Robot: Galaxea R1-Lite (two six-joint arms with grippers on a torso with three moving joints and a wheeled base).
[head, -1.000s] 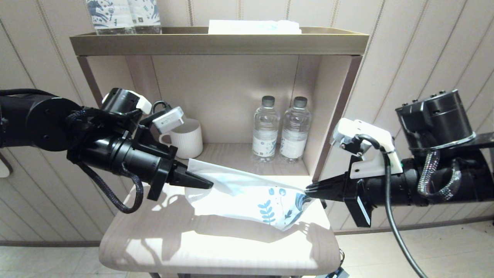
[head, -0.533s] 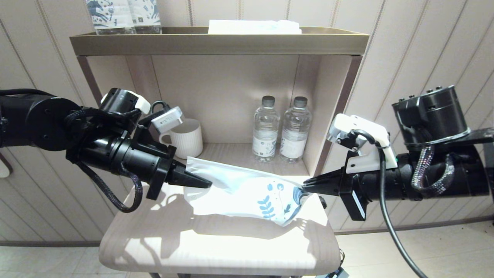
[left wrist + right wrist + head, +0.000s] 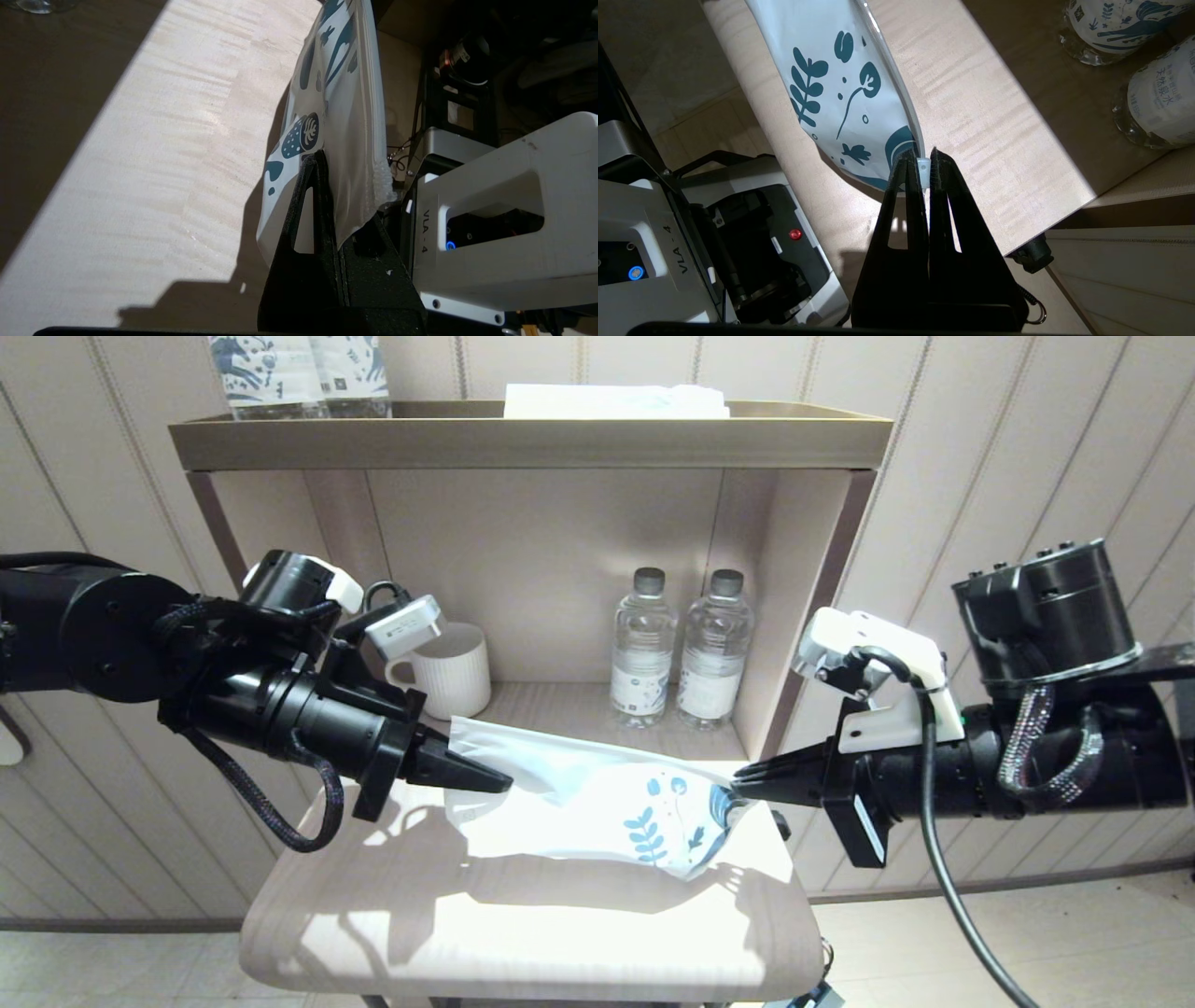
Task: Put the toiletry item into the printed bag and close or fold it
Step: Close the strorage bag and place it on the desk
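The printed bag [image 3: 597,798], white with teal leaf print at its right end, hangs stretched between both grippers just above the pale wooden table [image 3: 523,933]. My left gripper [image 3: 504,784] is shut on the bag's plain white end [image 3: 341,107]; its fingertips [image 3: 322,156] pinch the film. At the printed end [image 3: 831,79], my right gripper [image 3: 738,791] is shut on the small white slider tab [image 3: 923,169] of the bag's top seam, held between its tips [image 3: 924,158]. The toiletry item is not in view.
A white ribbed mug [image 3: 453,670] stands behind the left gripper. Two water bottles [image 3: 644,649] stand in the shelf recess. The shelf's side wall [image 3: 812,607] is close to the right gripper. Blue-patterned packs [image 3: 299,373] and a folded white item [image 3: 616,401] sit on top.
My right gripper has shifted a little left and up with the bag's printed end, so the bag sags slightly more. The left gripper has hardly moved.
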